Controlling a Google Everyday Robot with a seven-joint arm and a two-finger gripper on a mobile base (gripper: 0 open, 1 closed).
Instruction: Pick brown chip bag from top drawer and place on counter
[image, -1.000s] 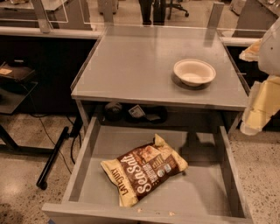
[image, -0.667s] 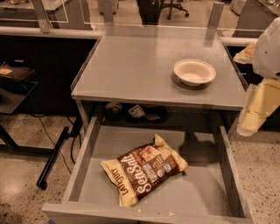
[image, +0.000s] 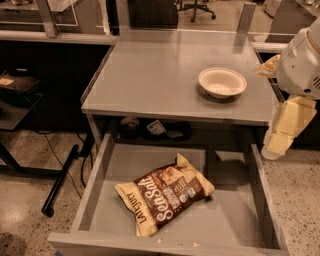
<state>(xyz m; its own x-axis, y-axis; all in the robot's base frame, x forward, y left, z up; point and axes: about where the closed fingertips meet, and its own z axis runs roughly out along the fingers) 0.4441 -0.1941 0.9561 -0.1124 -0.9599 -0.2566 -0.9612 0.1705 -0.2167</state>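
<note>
The brown chip bag (image: 164, 199) lies flat in the open top drawer (image: 105, 220), near its middle, tilted with its cream ends at lower left and upper right. The counter (image: 150, 75) is the grey tabletop above the drawer. My gripper (image: 278, 136) hangs at the right edge of the view, beside the counter's right front corner and above the drawer's right wall, well apart from the bag. The white arm housing (image: 302, 62) sits above it.
A white paper bowl (image: 222, 82) stands on the right side of the counter. Dark items (image: 155, 129) lie on a shelf under the tabletop. A black stand leg (image: 60, 182) runs along the floor at left. Desks and a chair base stand behind.
The view has not shifted; the arm and gripper at the right have moved a little to the left and up. The bag and bowl have not moved.
</note>
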